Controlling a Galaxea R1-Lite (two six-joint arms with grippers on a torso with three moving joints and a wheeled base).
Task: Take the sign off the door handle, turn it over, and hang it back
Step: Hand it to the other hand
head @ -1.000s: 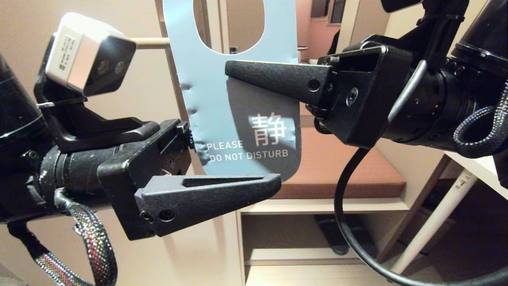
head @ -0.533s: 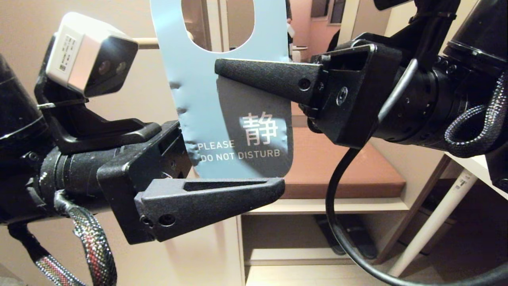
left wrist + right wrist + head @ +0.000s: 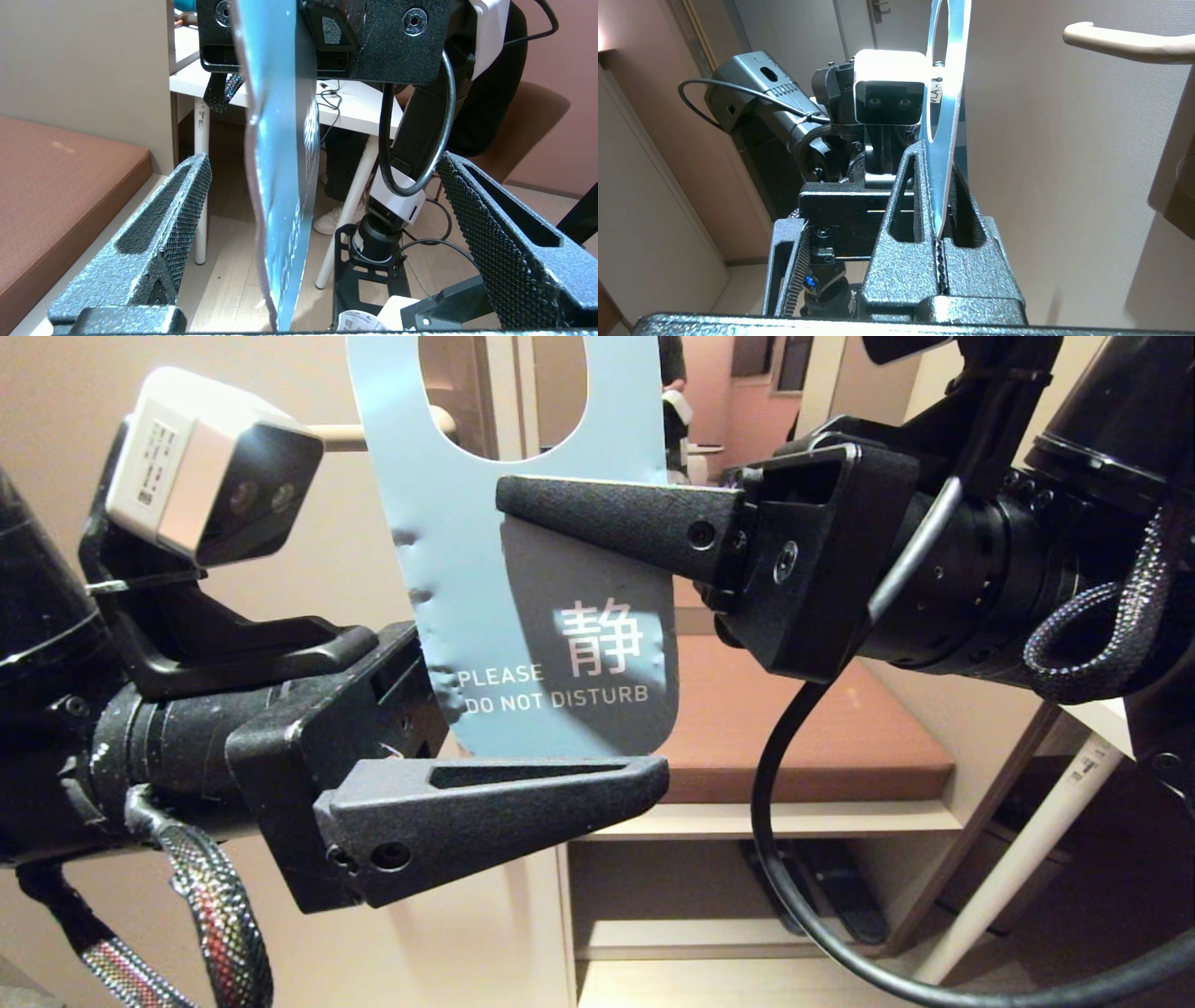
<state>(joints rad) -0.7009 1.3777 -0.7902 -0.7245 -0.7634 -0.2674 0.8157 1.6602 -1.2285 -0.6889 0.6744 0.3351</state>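
You're seeing sign (image 3: pixel 523 607) showing as thin glossy card, dented; gripper fingers (image 3: pixel 173 219) looking rough matt black plastic; door handle (image 3: pixel 1125 42) looking smooth cream.

A beige wall (image 3: pixel 308 579) is seen behind. A brown cushioned bench (image 3: pixel 803 728) is set above pale shelves (image 3: pixel 747 821); a white table leg (image 3: pixel 1027 840) is seen beside it.

The sign (image 3: pixel 523 569) runs off the head view's top edge above the right gripper (image 3: pixel 523 509), so the top of its oval hole is cut away. Behind the sign, most of the door handle (image 3: pixel 350 436) is hidden. The left gripper (image 3: pixel 644 775) shows only its near finger (image 3: pixel 495 798) there.
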